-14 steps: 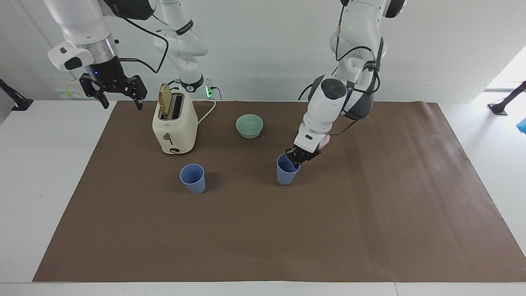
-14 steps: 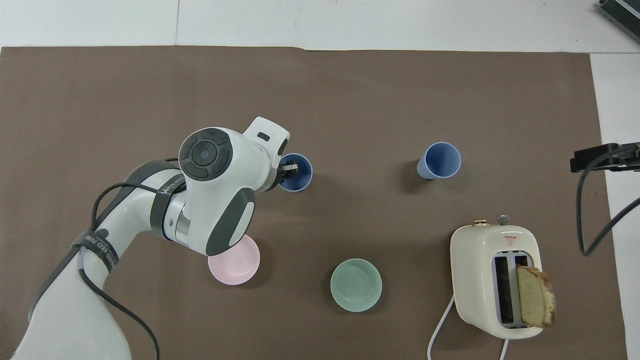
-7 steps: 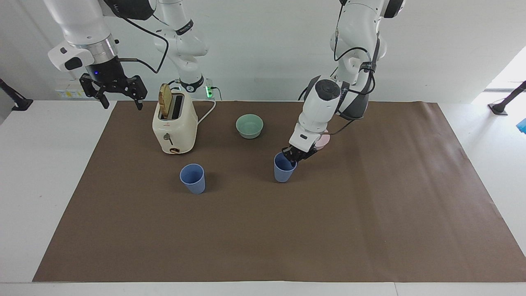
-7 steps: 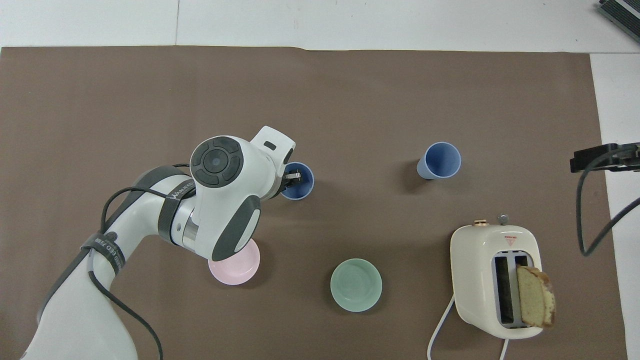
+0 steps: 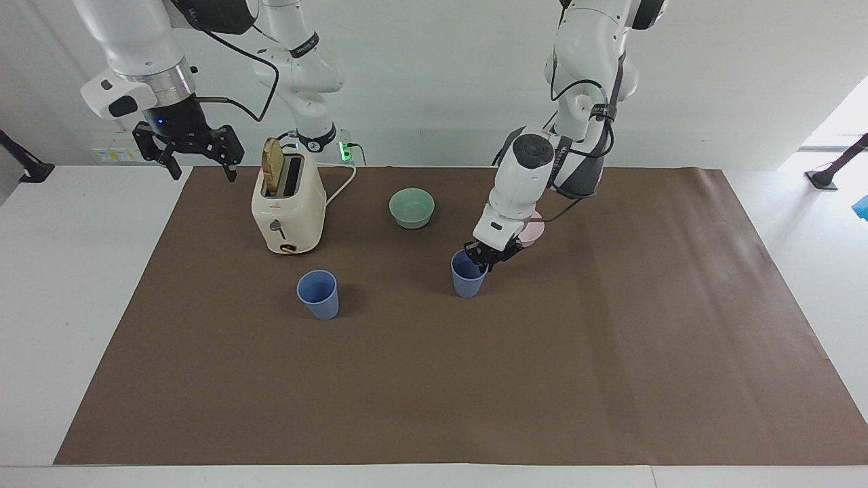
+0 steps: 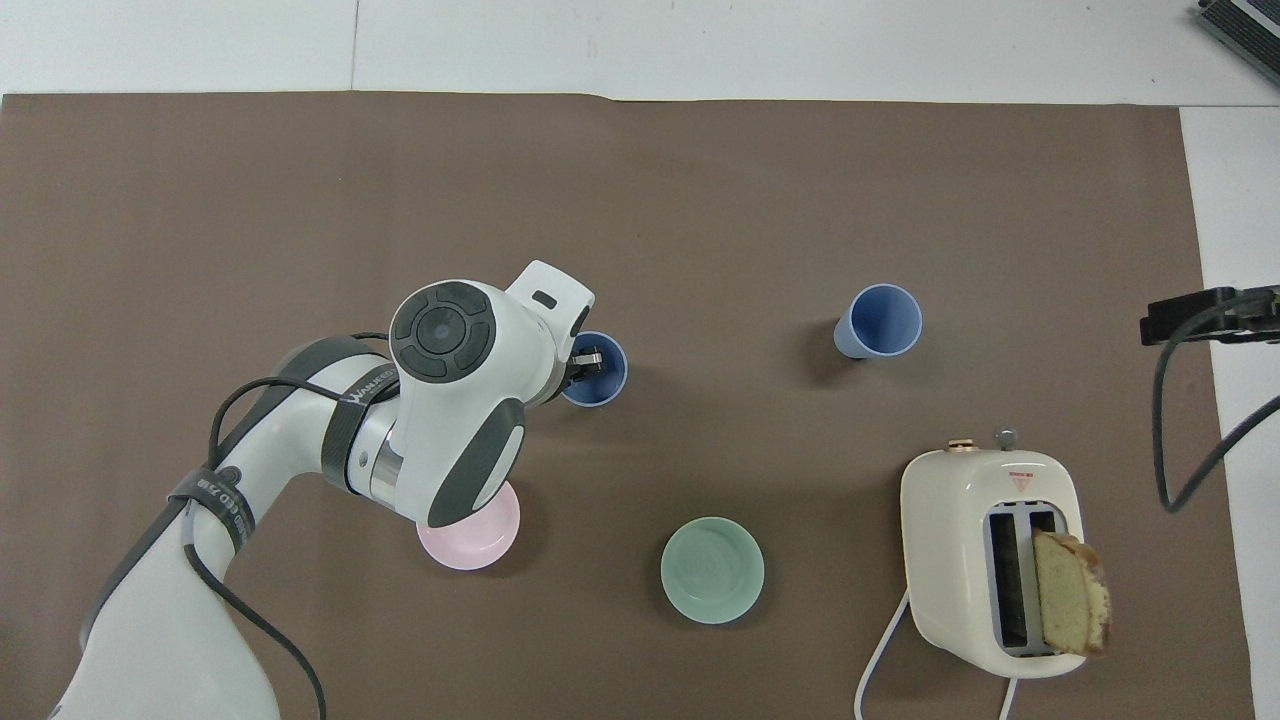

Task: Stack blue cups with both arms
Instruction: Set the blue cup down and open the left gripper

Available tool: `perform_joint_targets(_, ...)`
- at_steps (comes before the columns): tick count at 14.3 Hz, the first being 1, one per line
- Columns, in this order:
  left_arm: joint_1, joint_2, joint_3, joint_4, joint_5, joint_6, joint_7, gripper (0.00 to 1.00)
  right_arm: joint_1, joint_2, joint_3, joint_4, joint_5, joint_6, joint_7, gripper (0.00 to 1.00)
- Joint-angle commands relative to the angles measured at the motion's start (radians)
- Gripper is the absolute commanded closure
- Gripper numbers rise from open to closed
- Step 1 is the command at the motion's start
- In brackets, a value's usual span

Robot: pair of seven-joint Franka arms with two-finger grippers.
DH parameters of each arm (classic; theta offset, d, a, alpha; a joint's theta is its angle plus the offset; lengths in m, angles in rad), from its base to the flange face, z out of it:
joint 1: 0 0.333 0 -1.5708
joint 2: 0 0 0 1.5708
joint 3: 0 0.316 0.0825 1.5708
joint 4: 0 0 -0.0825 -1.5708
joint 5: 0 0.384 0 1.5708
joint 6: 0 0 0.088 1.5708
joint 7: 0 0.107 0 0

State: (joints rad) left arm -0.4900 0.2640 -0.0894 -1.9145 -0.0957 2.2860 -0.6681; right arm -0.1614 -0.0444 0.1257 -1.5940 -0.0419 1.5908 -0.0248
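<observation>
Two blue cups stand upright on the brown mat. The left gripper is opening on the rim of one blue cup, one finger inside its mouth. The other blue cup stands well apart from that gripper, toward the right arm's end, and farther from the robots than the toaster. The right gripper hangs with fingers spread over the mat's edge beside the toaster, waiting. A pink bowl lies under the left arm's wrist, a green bowl near it.
</observation>
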Motion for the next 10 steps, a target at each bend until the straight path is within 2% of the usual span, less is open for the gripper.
perform_joint_targets(1, -0.002, -0.023, 0.023, 0.003, 0.019, -0.005, -0.004, 0.0, -0.004, -0.026, 0.0, -0.035, 0.048, 0.026, -0.014, 0.0)
perform_joint_targets(6, 0.071, -0.115, 0.042, 0.061, 0.094, -0.152, 0.044, 0.0, 0.0, -0.006, 0.002, -0.08, 0.05, 0.106, -0.014, 0.0)
perform_joint_targets(8, 0.129, -0.181, 0.042, 0.063, 0.094, -0.235, 0.176, 0.0, 0.005, 0.023, 0.005, -0.089, 0.05, 0.109, -0.014, 0.0)
perform_joint_targets(10, 0.183, -0.233, 0.042, 0.063, 0.094, -0.308, 0.307, 0.0, 0.031, 0.059, 0.008, -0.106, 0.05, 0.174, -0.014, 0.0)
